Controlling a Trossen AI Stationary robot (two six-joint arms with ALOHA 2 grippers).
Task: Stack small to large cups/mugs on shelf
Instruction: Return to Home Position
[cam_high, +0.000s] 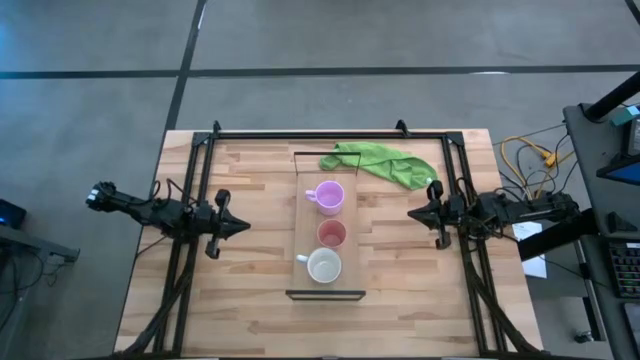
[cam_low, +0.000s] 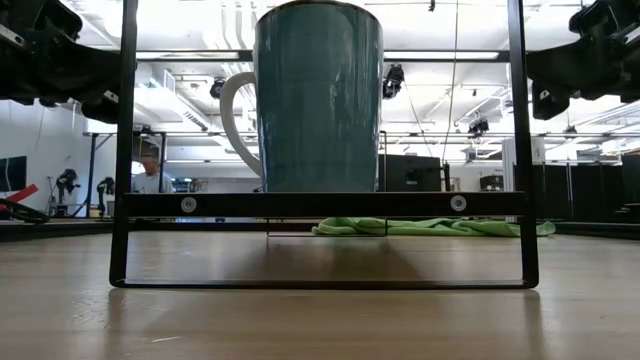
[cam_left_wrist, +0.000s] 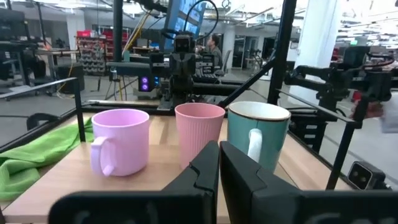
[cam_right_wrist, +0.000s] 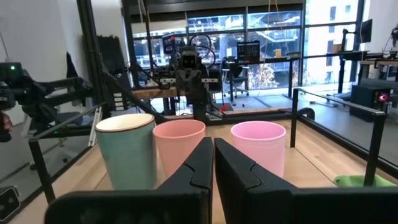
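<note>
Three cups stand upright in a row on the shelf (cam_high: 306, 172), a long narrow board with a black end frame (cam_low: 320, 204). The lilac mug (cam_high: 328, 196) (cam_left_wrist: 121, 149) is farthest, the salmon-pink cup (cam_high: 331, 234) (cam_left_wrist: 199, 138) stands in the middle, and the third mug (cam_high: 323, 266) (cam_left_wrist: 260, 138) is nearest. That mug is white inside and teal outside, and it fills the low view (cam_low: 318, 95). My left gripper (cam_high: 243, 227) (cam_left_wrist: 219, 163) hovers left of the shelf, shut and empty. My right gripper (cam_high: 410, 212) (cam_right_wrist: 213, 160) hovers right of it, also shut and empty.
A crumpled green cloth (cam_high: 385, 163) lies on the table by the shelf's far right corner. A black frame (cam_high: 330, 133) runs around the table's far edge and sides. Bare wood tabletop (cam_high: 250, 300) lies on both sides of the shelf.
</note>
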